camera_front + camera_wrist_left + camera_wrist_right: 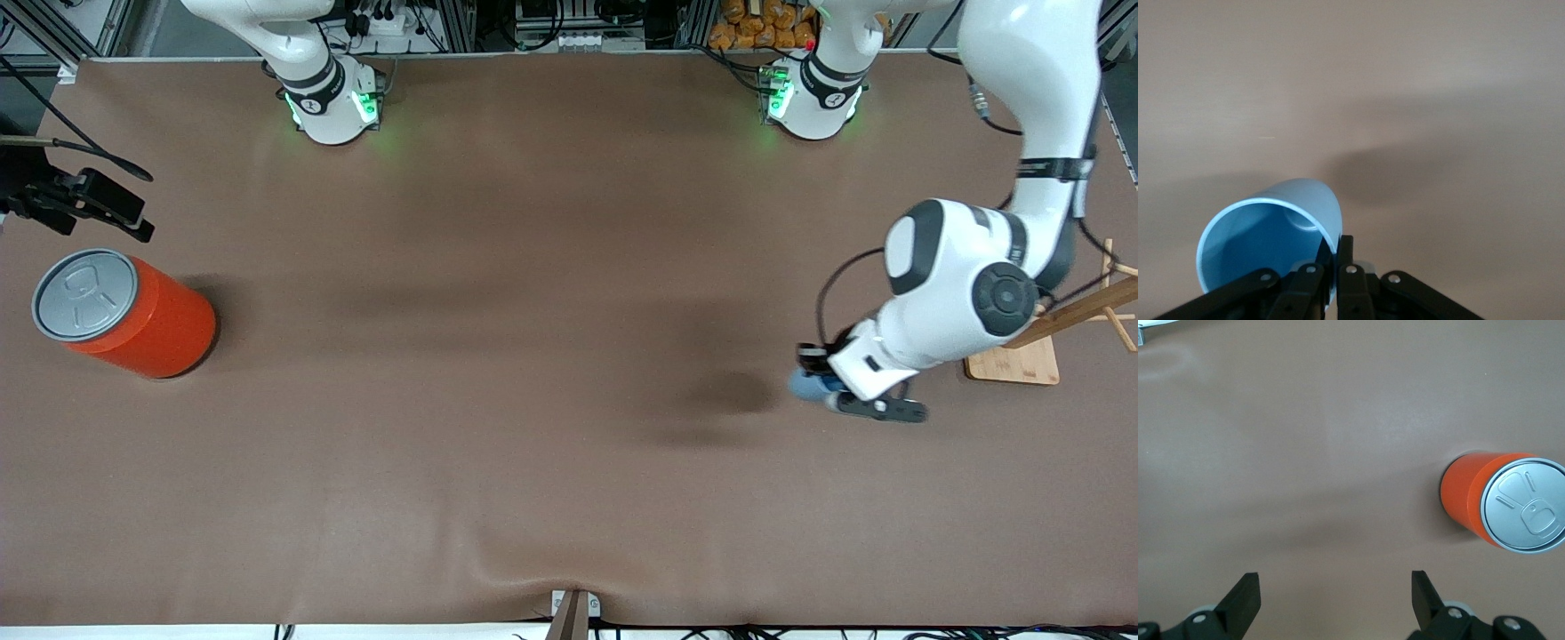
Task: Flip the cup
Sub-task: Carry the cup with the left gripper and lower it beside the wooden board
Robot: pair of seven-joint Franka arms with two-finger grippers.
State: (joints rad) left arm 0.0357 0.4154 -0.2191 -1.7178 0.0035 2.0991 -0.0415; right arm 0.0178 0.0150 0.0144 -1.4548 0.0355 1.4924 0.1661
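Observation:
The light-blue cup (805,386) hangs about upright over the table toward the left arm's end, casting a shadow on the mat. My left gripper (825,384) is shut on the cup's wall at the rim. In the left wrist view the cup (1265,247) shows its darker blue inside, with my left gripper (1336,245) pinching the wall, one finger inside and one outside. My right gripper (1336,587) is open and empty, up over the table at the right arm's end, beside the orange can.
A large orange can (133,316) with a grey pull-tab lid stands at the right arm's end, also in the right wrist view (1498,503). A wooden stand on a board (1013,364) sits at the left arm's end, close to the left arm.

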